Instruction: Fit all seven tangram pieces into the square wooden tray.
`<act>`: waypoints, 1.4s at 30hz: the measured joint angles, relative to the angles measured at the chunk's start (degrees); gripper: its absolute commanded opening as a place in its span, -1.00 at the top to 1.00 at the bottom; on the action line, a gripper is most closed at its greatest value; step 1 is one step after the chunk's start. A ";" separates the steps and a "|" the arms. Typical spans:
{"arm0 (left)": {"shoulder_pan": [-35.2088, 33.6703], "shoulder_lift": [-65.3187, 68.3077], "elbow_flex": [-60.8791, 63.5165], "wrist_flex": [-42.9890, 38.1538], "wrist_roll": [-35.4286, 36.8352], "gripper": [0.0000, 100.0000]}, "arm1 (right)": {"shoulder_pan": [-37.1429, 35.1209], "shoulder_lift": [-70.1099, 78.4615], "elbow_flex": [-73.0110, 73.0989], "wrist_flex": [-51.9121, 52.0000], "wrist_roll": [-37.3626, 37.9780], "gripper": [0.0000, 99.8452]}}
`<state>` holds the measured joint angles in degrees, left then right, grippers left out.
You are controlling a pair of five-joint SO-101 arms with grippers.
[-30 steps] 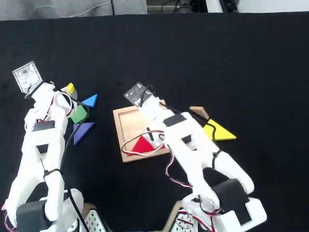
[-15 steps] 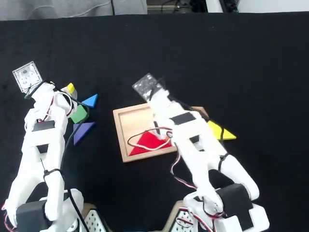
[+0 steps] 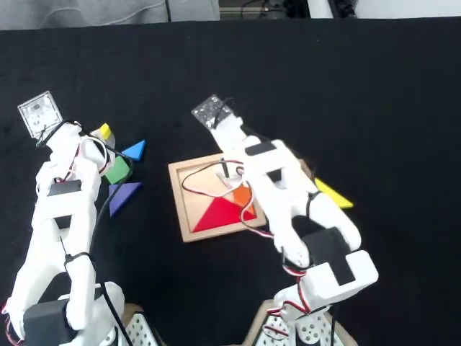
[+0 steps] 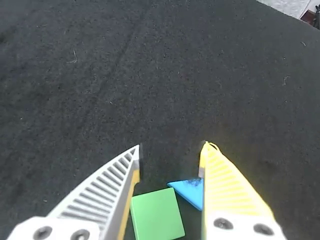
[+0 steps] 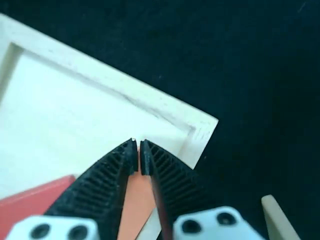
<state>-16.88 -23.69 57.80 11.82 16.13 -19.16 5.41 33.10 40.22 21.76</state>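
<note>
My right gripper (image 5: 138,150) hangs over the tray (image 5: 150,107), its fingers pressed together on nothing. Just beneath them the orange piece (image 5: 137,200) lies inside the tray, right beside the red triangle (image 5: 35,207). I judge the orange seated, so the care now is in leaving. I should rise straight up without nudging it or catching the rim, then swing out past the tray's corner to the tan piece (image 5: 272,215) or the yellow triangle (image 3: 333,193) beyond. My left gripper (image 4: 170,155) is spread over the green square (image 4: 156,212) and blue triangle (image 4: 187,189), holding neither. Since a second ago my right arm has swung off the tray's middle, uncovering the orange. My left arm has not moved.
</note>
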 measured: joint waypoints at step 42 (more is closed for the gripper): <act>0.00 0.00 0.00 0.00 0.00 0.61 | 11.16 -64.62 44.84 -16.18 -6.77 0.98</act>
<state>-16.88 -23.69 57.80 11.82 16.13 -8.00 -59.21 77.93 24.04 14.99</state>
